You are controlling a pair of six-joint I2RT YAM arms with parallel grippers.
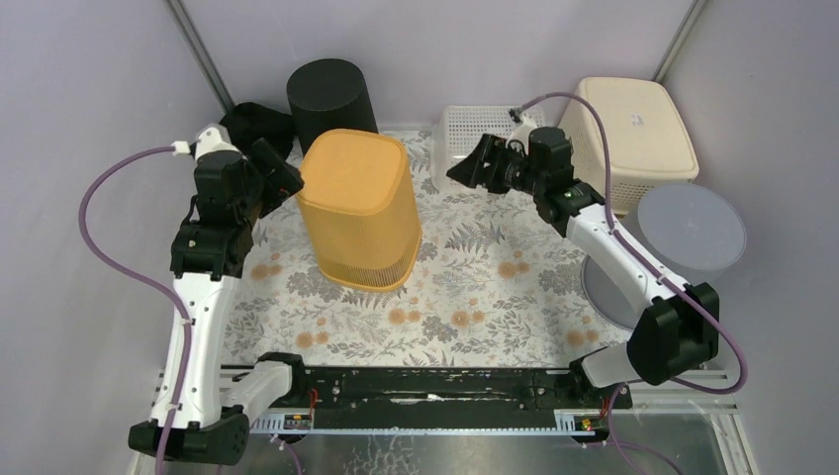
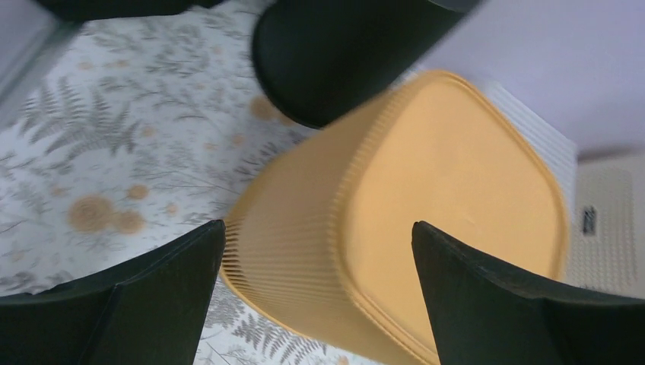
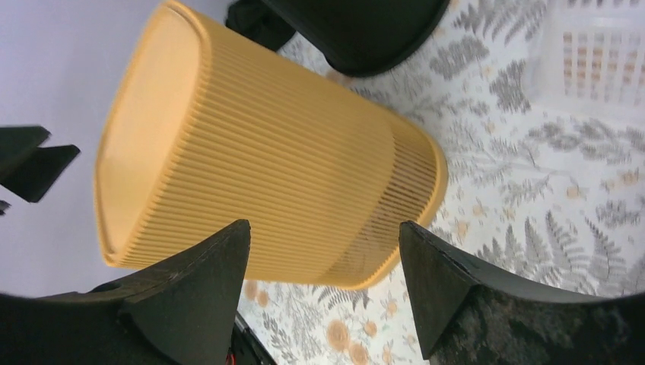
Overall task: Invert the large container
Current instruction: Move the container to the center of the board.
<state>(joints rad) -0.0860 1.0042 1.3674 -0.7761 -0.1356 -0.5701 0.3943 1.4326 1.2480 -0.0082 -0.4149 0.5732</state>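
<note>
The large container [image 1: 358, 208] stands at the centre of the desk [image 1: 495, 277], closed end up. Left jaws at its 9 o'clock and right jaws at its 2 o'clock are both released and clear of it. It is probably light, stiff ribbed plastic; grip it on opposite side walls.

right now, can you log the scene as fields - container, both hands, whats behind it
container: yellow ribbed bin, base up, rim down on floral mat
left hand: open, close by the bin's upper left edge, not gripping
right hand: open, apart from the bin, near white basket
behind: black bin
task state: looks done
</note>
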